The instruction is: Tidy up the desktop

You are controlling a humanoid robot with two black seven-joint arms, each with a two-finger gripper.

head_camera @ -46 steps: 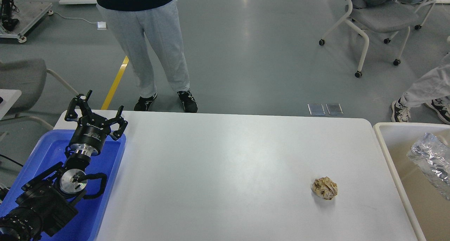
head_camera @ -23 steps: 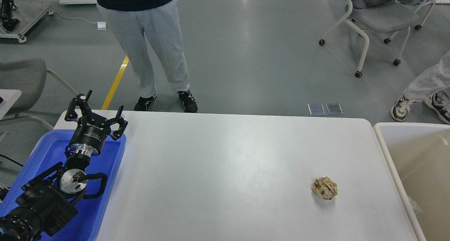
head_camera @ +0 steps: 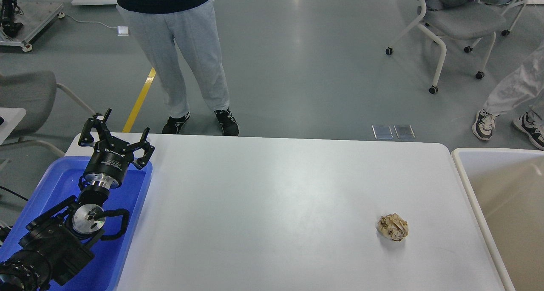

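Left arm raised over the tray; one paper ball on the desktop.

From left to right: a blue tray [head_camera: 51,185] lies at the left edge of the white desktop [head_camera: 272,206]; above the tray's far end, the left gripper [head_camera: 117,136] points away from the camera, fingers spread apart and holding nothing. The desktop fills the centre of the view. A crumpled brown paper ball [head_camera: 392,227] rests on its right part, near the front, well apart from the gripper. A beige white-rimmed bin [head_camera: 463,172] stands against the desktop's right edge. No right arm appears.
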